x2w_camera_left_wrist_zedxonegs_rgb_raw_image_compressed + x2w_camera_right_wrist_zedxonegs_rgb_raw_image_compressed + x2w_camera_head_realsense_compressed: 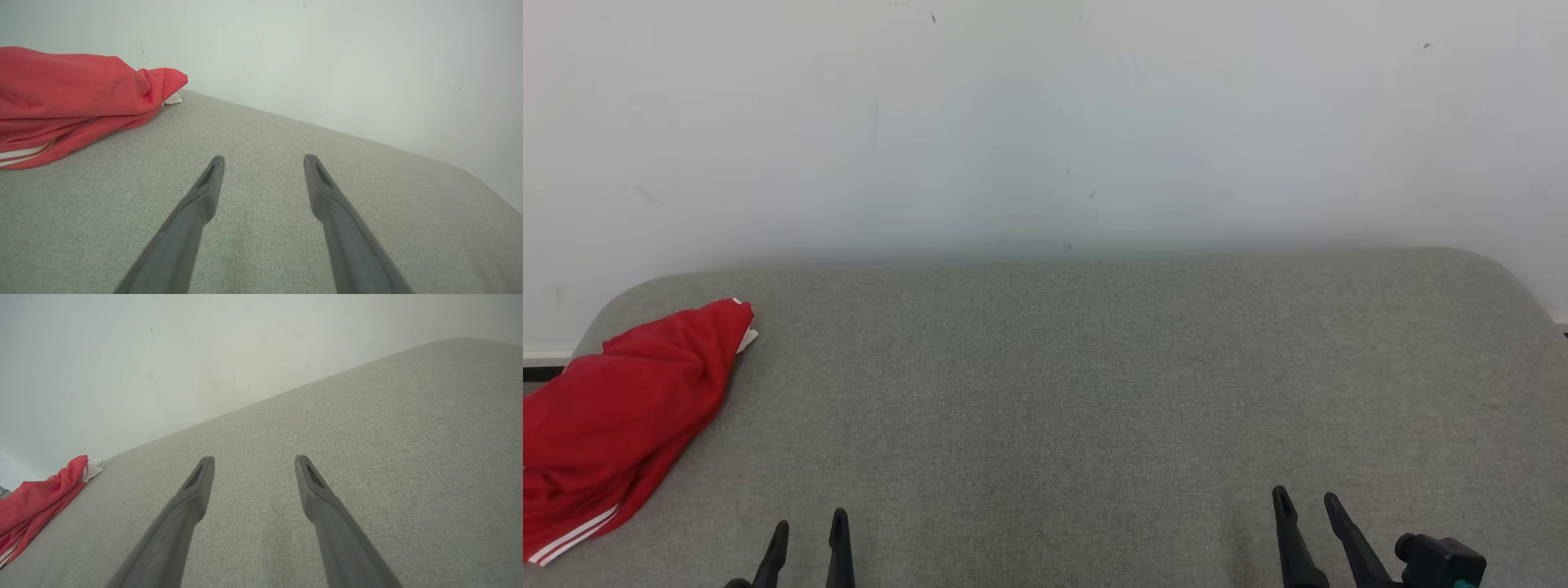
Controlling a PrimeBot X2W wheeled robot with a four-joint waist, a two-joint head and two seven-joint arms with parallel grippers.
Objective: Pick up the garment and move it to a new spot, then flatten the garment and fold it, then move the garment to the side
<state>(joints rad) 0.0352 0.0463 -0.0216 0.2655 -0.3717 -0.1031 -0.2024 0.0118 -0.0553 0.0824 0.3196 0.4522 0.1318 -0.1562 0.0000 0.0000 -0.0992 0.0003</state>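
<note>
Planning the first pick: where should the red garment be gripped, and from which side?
Probably the bunched fold along the garment edge that faces the middle of the grey surface, coming from that side with the open left gripper. It lies crumpled at the far left, so that raised edge is nearest.

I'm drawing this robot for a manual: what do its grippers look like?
The left gripper and right gripper each have two long, matte dark-grey fingers tapering to narrow tips, with a slim recess near each tip. A black boxy part sits beside the right one.
</note>
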